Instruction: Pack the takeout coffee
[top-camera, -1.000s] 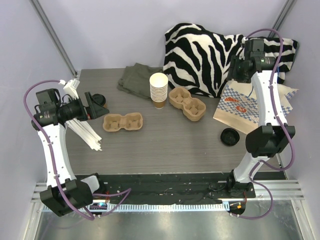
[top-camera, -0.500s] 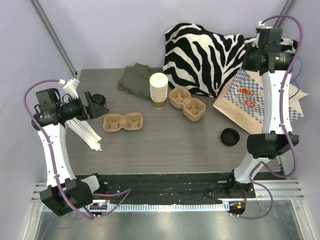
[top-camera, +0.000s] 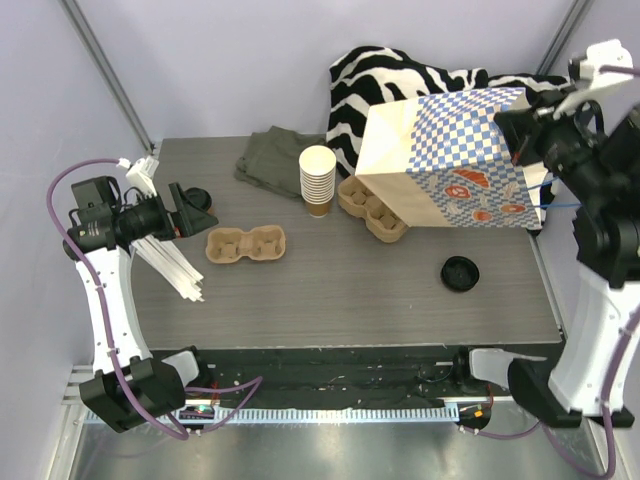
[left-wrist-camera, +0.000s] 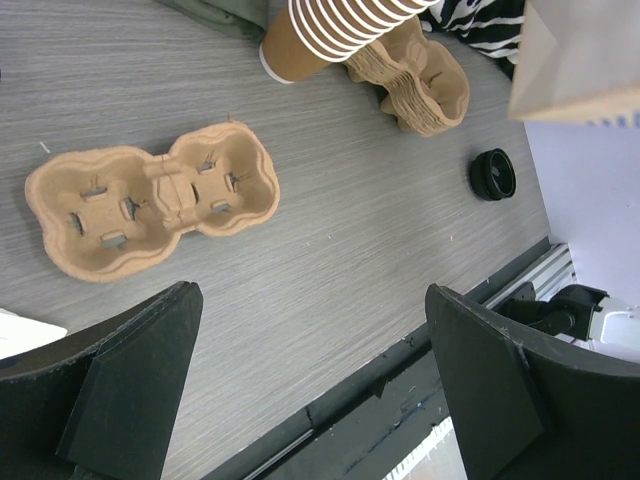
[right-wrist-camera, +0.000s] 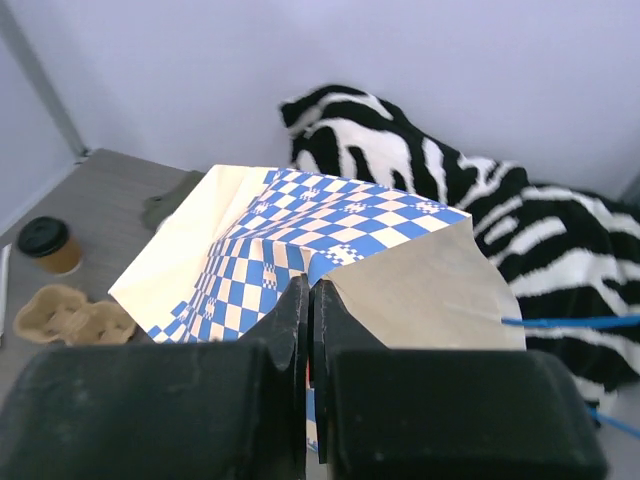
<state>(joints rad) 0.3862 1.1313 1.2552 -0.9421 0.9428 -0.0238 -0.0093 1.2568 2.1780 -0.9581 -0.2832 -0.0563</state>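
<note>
**A:** From above, what is the right tool doing?

**B:** Its jaws are pressed together on the top edge of the bag. The bag hangs off the surface and reaches out to that tool's left, over part of the second carrier.

**A:** And the left tool?

**B:** It is spread wide and grips nothing. The coffee, lid on, stands just beyond its fingertips and is partly hidden by them. A carrier lies a little farther out in front.

**A:** What does the left wrist view show?

**B:** The left tool has its fingers far apart with only bare surface between them. The carrier lies flat ahead and to the left. Beyond it are the cup stack and the second carrier. The loose lid lies ahead to the right, and a corner of the bag shows past it.

**A:** And the right wrist view?

**B:** The right tool has its fingers closed tight, pinching the bag at its edge. The coffee stands upright on the surface, well off to this tool's left, near the carrier. The zebra cloth lies beyond the bag.
</note>
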